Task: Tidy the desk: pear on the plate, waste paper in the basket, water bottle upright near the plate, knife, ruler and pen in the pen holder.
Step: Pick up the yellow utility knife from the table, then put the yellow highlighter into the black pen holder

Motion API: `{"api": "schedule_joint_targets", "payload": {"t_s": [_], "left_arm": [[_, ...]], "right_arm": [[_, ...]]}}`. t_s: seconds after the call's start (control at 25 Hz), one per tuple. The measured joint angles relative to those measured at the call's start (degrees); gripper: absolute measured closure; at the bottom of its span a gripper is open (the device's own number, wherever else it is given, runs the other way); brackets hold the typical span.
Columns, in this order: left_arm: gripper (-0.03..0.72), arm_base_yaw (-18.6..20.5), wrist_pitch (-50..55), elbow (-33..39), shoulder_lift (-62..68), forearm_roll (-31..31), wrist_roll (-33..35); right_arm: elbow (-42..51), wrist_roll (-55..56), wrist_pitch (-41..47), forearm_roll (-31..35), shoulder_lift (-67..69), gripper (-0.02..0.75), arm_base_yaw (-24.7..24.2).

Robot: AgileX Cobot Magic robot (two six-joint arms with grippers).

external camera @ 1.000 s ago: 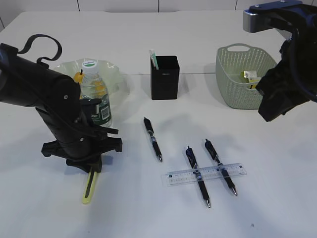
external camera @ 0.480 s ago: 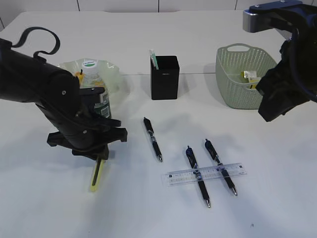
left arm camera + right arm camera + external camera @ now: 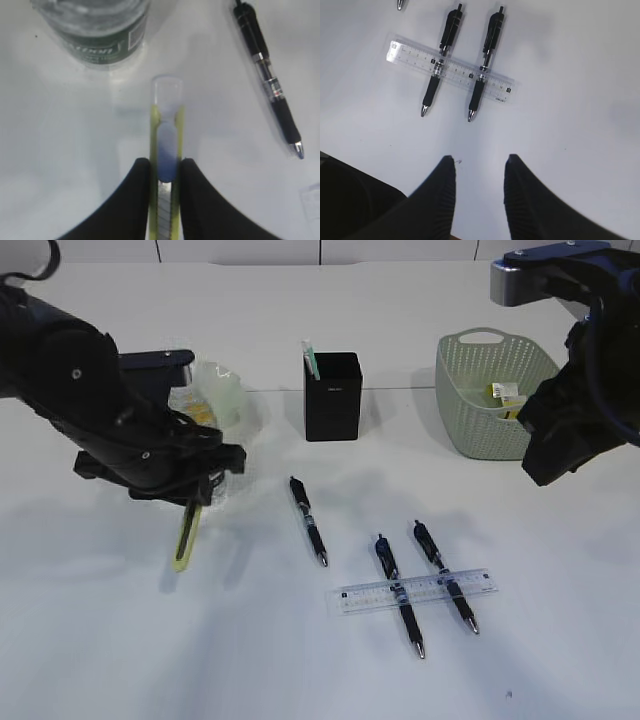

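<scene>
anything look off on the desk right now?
Mostly unfinished tidying. The clear ruler lies across two pens, bridging them rather than flat on the table. A third pen lies loose nearby. The left gripper holds the yellow utility knife, hanging tip-down above the table. No spills or damage visible.

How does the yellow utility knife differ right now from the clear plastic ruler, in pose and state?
The yellow utility knife is clamped between the left gripper's fingers and hangs lifted, pointing down at the table; the clear plastic ruler lies flat and ungripped. The ruler rests across two dark pens, while the knife touches nothing else. The knife is opaque yellow, the ruler see-through. Neither is in the black pen holder yet.
</scene>
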Motion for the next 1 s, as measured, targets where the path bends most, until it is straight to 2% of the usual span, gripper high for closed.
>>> {"api": "schedule_joint_targets", "payload": {"t_s": [0.68,1.0], "left_arm": [[0.577,-2.9,-0.5,0.1,-10.8,9.2,0.4],[0.577,-3.0,0.7,0.1,-10.8,9.5,6.6]], "right_arm": [[0.0,0.0,0.0,0.0,0.0,0.486,0.0],[0.0,0.0,0.0,0.0,0.0,0.486,0.0]]}}
